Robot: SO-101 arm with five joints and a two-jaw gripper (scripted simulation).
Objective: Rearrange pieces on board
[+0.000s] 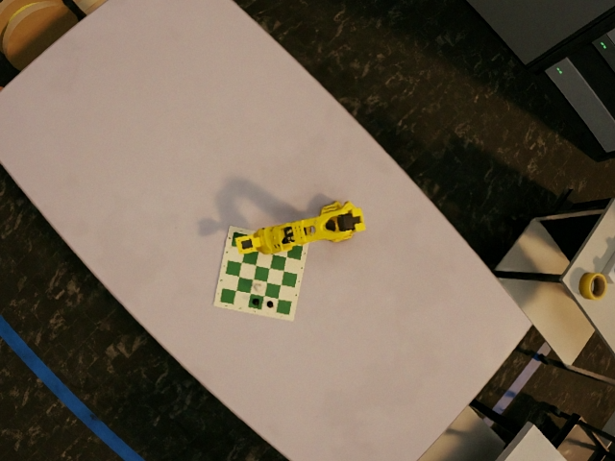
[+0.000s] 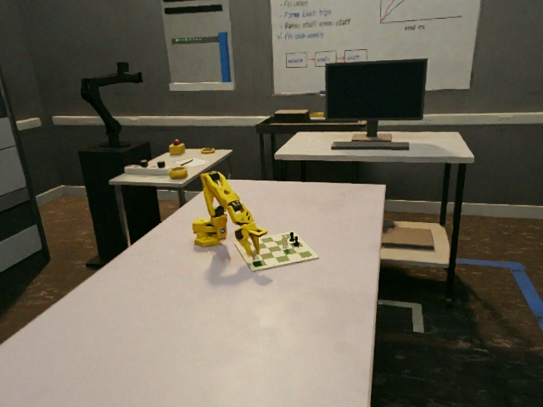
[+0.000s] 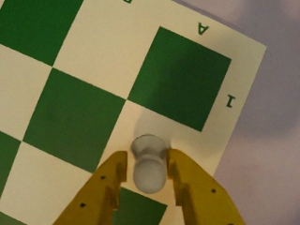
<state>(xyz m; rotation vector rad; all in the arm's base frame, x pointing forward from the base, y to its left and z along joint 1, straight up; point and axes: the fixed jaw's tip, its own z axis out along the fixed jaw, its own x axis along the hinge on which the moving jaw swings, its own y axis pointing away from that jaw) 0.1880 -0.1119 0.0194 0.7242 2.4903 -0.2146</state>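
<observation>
In the wrist view a white pawn (image 3: 149,168) stands upright on the light square A2, beside the green corner square A1 (image 3: 180,77). My gripper (image 3: 147,158) is lowered around it, one yellow finger on each side. The fingers are slightly parted, with a thin gap beside the pawn's head. From overhead the arm (image 1: 303,231) reaches over the near corner of the green and white board (image 1: 260,275) and hides the pawn. Two black pieces (image 1: 256,301) (image 1: 269,303) stand at the far edge, with a pale piece (image 1: 257,286) one row in.
The board lies near the middle of a long pale table. The arm's base (image 2: 209,231) stands just off the board's corner. The table edge (image 2: 377,263) runs to the right of the board, with side tables and a monitor beyond.
</observation>
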